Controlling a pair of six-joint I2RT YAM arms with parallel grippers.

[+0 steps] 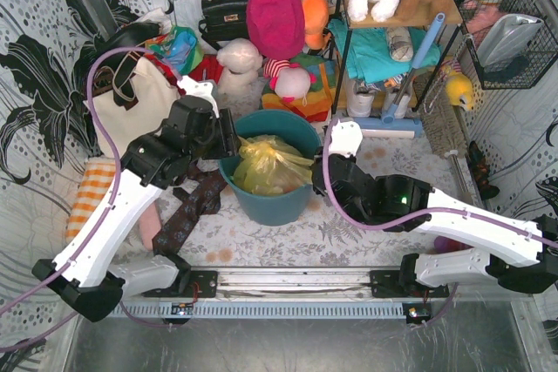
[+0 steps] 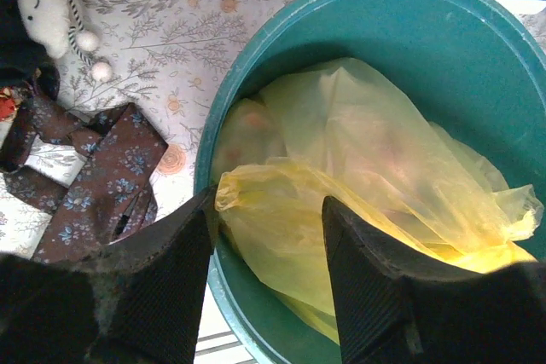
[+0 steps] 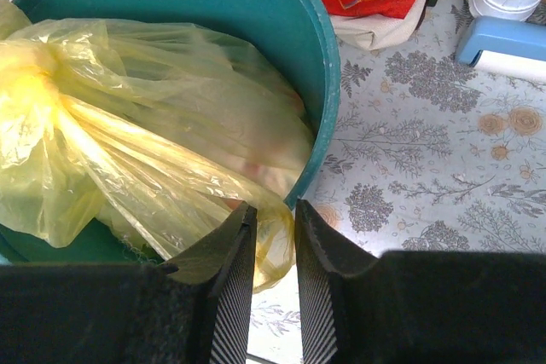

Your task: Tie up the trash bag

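From above: trash bag (image 1: 268, 165), thin translucent yellow-green plastic, crumpled inside a teal bin (image 1: 288, 206) in the middle of the flower-patterned table (image 1: 349, 233). Fills most of the bin's mouth, bunched towards the centre, top about level with the rim. Left gripper (image 1: 228, 141) at the bin's left rim, right gripper (image 1: 318, 176) at its right rim. Through the left wrist camera: glossy, crinkled plastic with pale shapes showing dimly through the skin. Loose folded lip of the bag lying between the two black fingers, which stand well apart, one outside the bin wall and one inside, gripping nothing. Dark patterned necktie (image 2: 94, 185) flat on the table just beside the bin. Through the right wrist camera: plastic gathered into a tight, deeper-yellow bunch at the far left, with a twisted strand stretched from there across the bin and over its near rim. Fingers drawn close together, the end of that strand between them, a small puff of plastic bulging just above the pads. Rest of the bag slack and wrinkled against the bin's inner wall.
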